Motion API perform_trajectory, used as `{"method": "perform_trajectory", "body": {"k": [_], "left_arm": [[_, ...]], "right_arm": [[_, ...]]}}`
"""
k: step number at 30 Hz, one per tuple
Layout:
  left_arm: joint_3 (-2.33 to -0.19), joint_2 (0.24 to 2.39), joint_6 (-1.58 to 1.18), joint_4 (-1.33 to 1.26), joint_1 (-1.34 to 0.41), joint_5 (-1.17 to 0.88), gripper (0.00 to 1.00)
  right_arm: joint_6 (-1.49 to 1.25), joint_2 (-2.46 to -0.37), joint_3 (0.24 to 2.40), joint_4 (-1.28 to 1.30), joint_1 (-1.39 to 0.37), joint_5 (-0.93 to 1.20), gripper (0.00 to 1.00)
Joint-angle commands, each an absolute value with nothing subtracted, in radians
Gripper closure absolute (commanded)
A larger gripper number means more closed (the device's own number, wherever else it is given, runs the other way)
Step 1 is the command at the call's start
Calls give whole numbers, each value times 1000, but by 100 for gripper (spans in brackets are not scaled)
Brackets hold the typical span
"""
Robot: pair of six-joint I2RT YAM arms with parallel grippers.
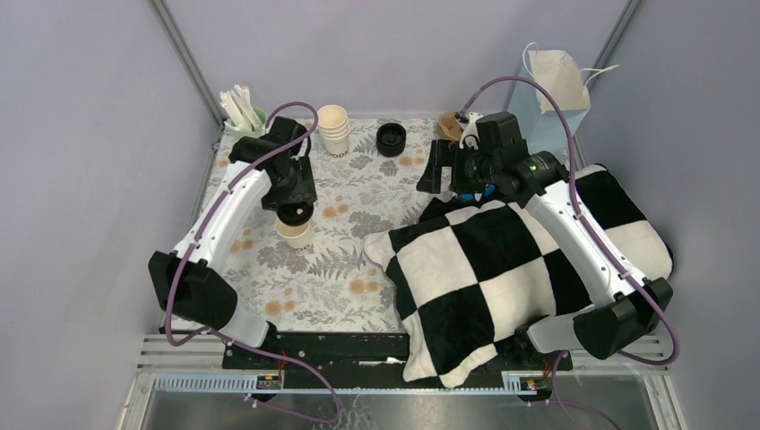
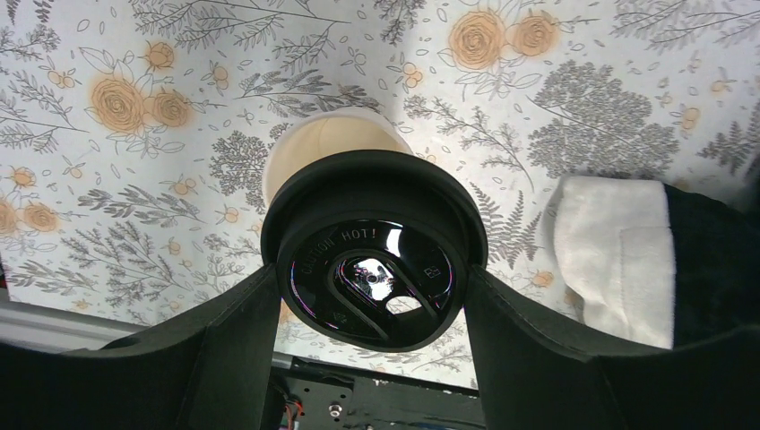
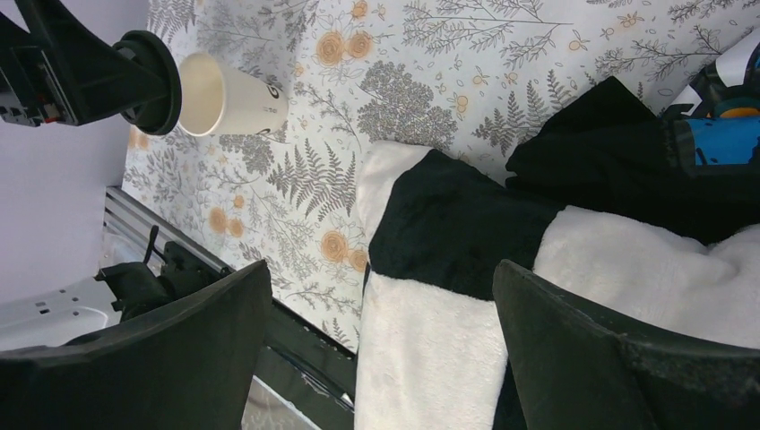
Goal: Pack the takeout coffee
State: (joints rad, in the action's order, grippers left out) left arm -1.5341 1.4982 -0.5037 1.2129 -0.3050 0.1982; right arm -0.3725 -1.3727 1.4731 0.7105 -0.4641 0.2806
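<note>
Between the fingers of our left claw we grip the round black lid, held just over the open cream takeout coffee cup, which stands upright on the floral tabletop. Our right claw gapes wide, holding nothing, above the checkered blanket.

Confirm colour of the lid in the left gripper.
The lid is glossy black; the left wrist view shows it best.

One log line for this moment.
left gripper: gripping lid above open cup | right gripper: open, by checkered blanket | lid unseated
</note>
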Motion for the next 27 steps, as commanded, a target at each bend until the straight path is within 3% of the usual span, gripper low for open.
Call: {"method": "perform_trajectory", "body": {"k": [1, 27], "left_arm": [[-1530, 1521, -462, 1198, -302, 248, 43], [-1423, 1553, -385, 1127, -258, 207, 43]], "right_arm": [[-331, -1387, 1515, 712, -466, 314, 0], [-320, -1371, 1480, 688, -466, 281, 0]]}}
